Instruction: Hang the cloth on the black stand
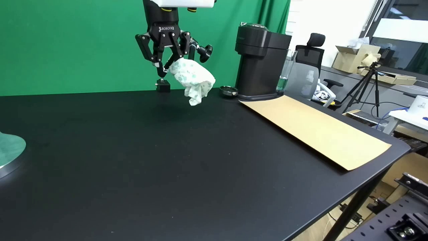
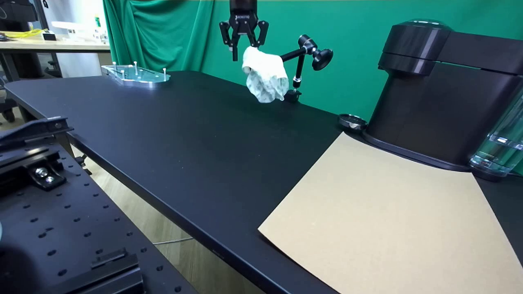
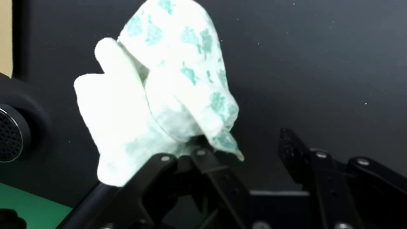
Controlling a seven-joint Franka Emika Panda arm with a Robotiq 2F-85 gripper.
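On the stand (image 2: 300,68) hangs the cloth (image 2: 266,75); at its 11 o'clock, in an exterior view, the gripper (image 2: 244,50) gapes half open, holding nothing. A finger (image 3: 219,178) snagging on retreat could drag it off.

A dark coffee machine (image 2: 429,106) stands on the black table (image 2: 196,143) beside a tan sheet (image 2: 388,220). A green curtain (image 2: 167,36) hangs behind.
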